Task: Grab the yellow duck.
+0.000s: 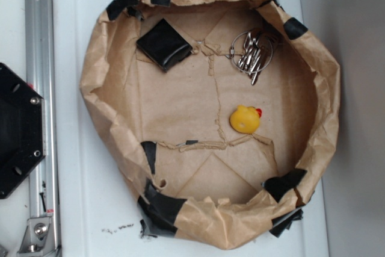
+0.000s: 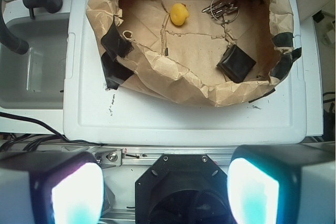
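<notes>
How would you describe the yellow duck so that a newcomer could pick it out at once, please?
Look inside the brown paper bowl patched with black tape on the white surface. On its floor lie three things: a black square pad, a bunch of metal keys and the yellow duck. It alone is rounded and bright yellow, with a red-orange beak.

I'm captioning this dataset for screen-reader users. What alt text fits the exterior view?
A yellow duck sits in a brown paper basin patched with black tape, apart from a black square pad and a metal key ring. No gripper appears.
</notes>
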`<state>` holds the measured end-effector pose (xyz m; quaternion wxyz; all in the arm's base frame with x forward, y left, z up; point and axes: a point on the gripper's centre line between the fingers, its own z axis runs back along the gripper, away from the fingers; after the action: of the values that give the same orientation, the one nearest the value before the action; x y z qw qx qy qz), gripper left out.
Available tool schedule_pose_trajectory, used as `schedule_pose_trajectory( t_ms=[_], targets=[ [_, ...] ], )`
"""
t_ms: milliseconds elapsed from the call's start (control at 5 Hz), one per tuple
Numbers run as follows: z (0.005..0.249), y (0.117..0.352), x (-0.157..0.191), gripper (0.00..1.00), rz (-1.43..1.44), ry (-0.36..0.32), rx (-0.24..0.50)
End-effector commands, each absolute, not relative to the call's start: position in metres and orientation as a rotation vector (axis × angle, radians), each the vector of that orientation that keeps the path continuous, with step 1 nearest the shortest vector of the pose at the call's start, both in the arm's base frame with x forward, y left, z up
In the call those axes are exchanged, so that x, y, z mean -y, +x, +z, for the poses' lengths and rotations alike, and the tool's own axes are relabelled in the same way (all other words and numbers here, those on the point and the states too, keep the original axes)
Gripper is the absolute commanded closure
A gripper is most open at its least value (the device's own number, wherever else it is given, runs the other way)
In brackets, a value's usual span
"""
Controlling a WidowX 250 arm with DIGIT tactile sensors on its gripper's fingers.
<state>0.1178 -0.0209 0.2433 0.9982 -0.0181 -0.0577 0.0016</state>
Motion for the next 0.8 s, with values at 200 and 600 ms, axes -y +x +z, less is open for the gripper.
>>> schedule_pose_trajectory(
  t_ms=[200, 600],
  targets=[
    [0.212, 0.164, -0.01, 0.0, 0.091, 0.024, 0.316],
    [0.176, 0.242, -0.029, 0.0, 0.001, 0.055, 0.315]
  ],
)
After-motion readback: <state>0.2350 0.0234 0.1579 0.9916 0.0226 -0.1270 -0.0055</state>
